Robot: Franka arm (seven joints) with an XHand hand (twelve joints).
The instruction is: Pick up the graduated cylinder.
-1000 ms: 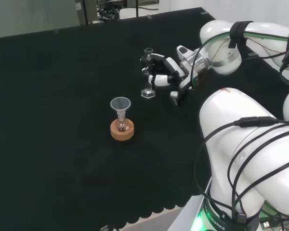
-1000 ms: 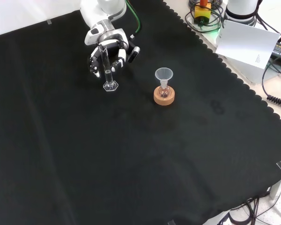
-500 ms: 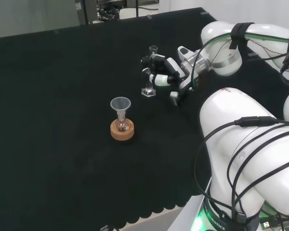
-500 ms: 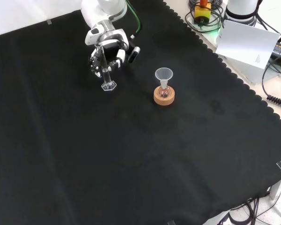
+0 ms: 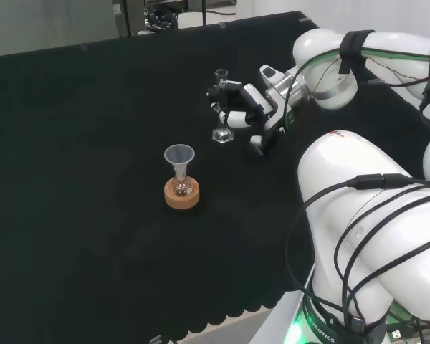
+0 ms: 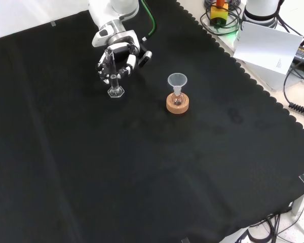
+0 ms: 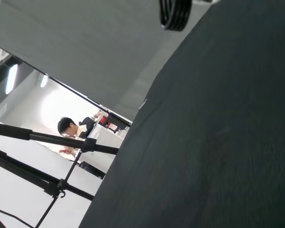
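My hand point(image 6: 117, 56) is clamped on the graduated cylinder point(image 6: 113, 76); compared with a second ago its base sits no higher, beyond the funnel point(image 5: 179, 155); no lift under way.

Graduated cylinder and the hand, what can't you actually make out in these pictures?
- Head view: the graduated cylinder middle is covered by the hand; its markings are too small.
- Front view: whether its base has left the cloth is unclear.
- Head view: the contents of the flask under the funnel are too small.
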